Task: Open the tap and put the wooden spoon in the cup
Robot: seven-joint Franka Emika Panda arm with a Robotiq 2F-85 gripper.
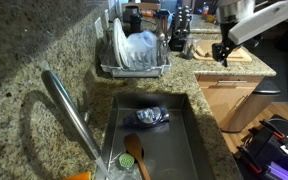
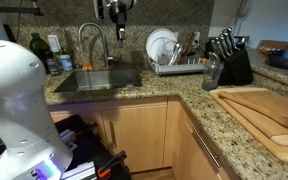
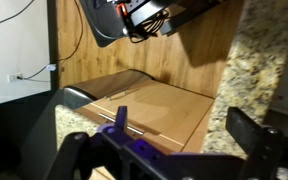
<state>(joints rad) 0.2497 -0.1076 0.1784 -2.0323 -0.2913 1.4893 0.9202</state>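
Note:
The tap (image 1: 69,112) is a long slanted steel spout at the sink's left edge; it also shows in an exterior view (image 2: 92,40) behind the sink. Its lever handle is too small to make out. The wooden spoon (image 1: 134,152) lies in the sink basin (image 1: 179,150), head pointing to the far end. A dark shiny container (image 1: 152,116), possibly the cup, lies in the basin beyond the spoon. My gripper (image 1: 222,52) hangs high in the air, far from the tap and spoon, and is seen from the side. In the wrist view (image 3: 159,140) its fingers are spread wide and empty.
A dish rack (image 1: 134,55) with plates stands behind the sink and also shows in an exterior view (image 2: 169,58). A knife block (image 2: 229,65) and wooden cutting boards (image 2: 264,110) sit on the granite counter. The robot's white base (image 2: 14,100) is in front of the counter.

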